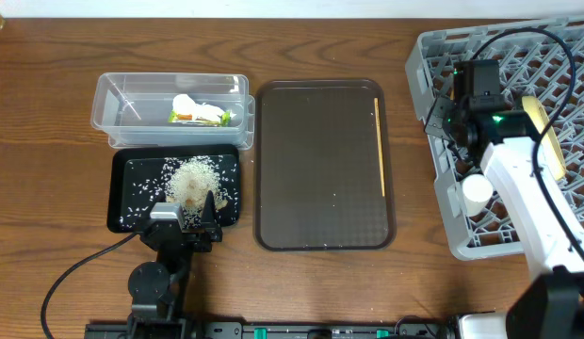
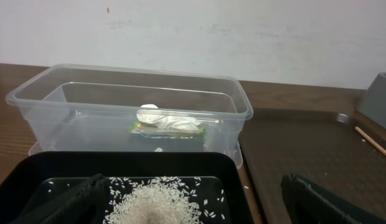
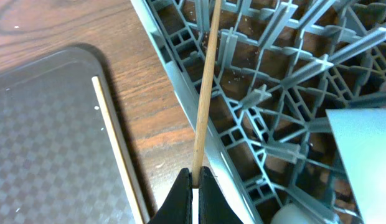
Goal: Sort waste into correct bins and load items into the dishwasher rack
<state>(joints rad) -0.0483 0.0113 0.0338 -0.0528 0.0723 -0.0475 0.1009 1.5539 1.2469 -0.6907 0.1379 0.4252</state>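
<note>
Chopstick (image 3: pixel 205 93) pinched at its near end in right hand (image 3: pixel 194 182), closed tight round it; long axis runs straight ahead, crossing the dishwasher rack (image 3: pixel 261 96) wall, tip over its grid. 2nd chopstick (image 3: pixel 115 143) lies on brown tray (image 3: pixel 43 155), beside that hand, approx parallel. Left hand (image 1: pixel 196 209), far off, gapes wide over rice (image 1: pixel 193 177), holding nothing.

A dark brown wooden table (image 1: pixel 47 113) stands against a plain white wall (image 2: pixel 243 31), evenly lit.

Your tub (image 1: pixel 118 94) sits behind the rice tray (image 1: pixel 127 217), at left. The serving tray (image 1: pixel 311 169), bearing a chopstick (image 1: pixel 381 146), lies between them and the rack (image 1: pixel 433 66).
</note>
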